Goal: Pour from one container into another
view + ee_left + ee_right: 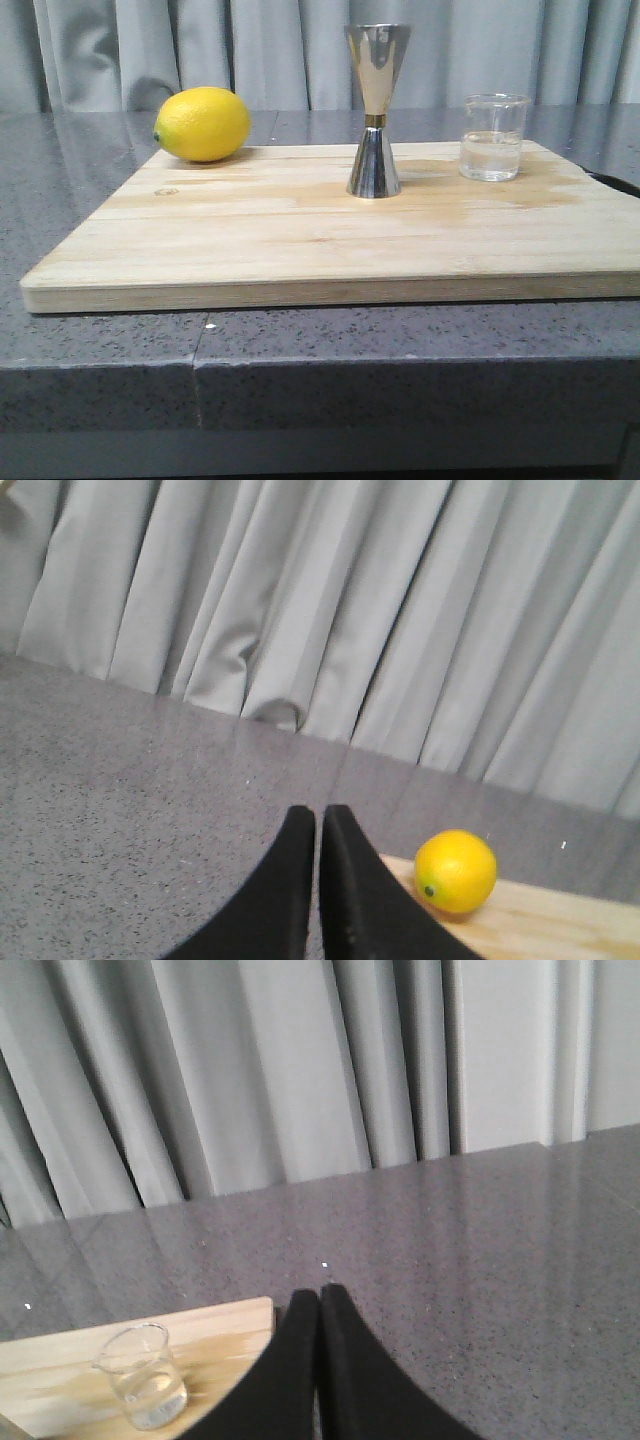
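Observation:
A small clear glass beaker (pixel 492 137) with liquid in its lower half stands upright at the far right of a wooden board (pixel 330 235); the right wrist view has the beaker (pixel 144 1376) too. The tall steel jigger (pixel 376 110), hourglass-shaped with a gold band at the waist, stands upright mid-board, left of the beaker. My left gripper (pixel 320 814) is shut and empty over the grey counter off the board's left side. My right gripper (pixel 319 1295) is shut and empty off the board's right side, apart from the beaker. Neither gripper shows in the front view.
A yellow lemon (pixel 203 124) lies at the board's far left corner, also visible as the lemon (pixel 456 871) in the left wrist view. The board rests on a speckled grey counter (pixel 110 340). Grey curtains (pixel 270 50) hang behind. A damp stain marks the board around the beaker.

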Controlling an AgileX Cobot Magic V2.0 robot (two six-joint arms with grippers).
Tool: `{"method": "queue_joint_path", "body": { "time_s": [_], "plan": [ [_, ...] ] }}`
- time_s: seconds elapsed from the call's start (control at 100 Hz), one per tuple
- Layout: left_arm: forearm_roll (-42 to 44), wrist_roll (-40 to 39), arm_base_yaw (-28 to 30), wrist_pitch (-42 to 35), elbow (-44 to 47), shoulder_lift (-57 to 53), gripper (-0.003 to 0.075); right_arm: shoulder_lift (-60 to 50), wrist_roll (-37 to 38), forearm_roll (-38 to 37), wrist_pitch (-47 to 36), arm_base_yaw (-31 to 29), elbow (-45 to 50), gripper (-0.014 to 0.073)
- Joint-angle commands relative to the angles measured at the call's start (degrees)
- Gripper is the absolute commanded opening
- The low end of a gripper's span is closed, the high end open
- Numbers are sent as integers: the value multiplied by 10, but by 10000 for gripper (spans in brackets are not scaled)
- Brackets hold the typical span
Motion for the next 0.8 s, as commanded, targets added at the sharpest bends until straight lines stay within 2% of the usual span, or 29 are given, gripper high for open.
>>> {"method": "queue_joint_path", "body": {
  "time_s": [0.0,0.11,0.25,0.4,0.51,0.59,0.63,0.69,0.74,0.79],
  "plan": [
    [-72,131,-19,23,-78,85,-19,86,-23,-7,-33,0,-51,-75],
    [-216,309,-52,57,-130,184,-19,167,-23,-7,-46,0,-76,-75],
    [-416,534,-114,45,-166,305,-19,242,-23,-7,-74,1,-81,-75],
    [-545,716,-179,46,-202,427,1,277,-23,-7,-76,21,-81,-75],
    [-607,781,-223,49,-231,505,115,283,-23,-7,-77,43,-81,-75],
    [-627,797,-245,51,-250,557,277,283,-23,-7,-80,51,-81,-75],
    [-633,797,-255,57,-259,580,382,283,-23,-7,-80,52,-81,-75],
    [-651,801,-266,67,-266,610,482,283,-23,-7,-80,52,-81,-75],
    [-675,828,-275,80,-269,634,529,283,-23,-7,-80,52,-81,-75],
    [-718,876,-285,88,-269,656,536,283,-23,-7,-83,52,-81,-75]
  ]
}}
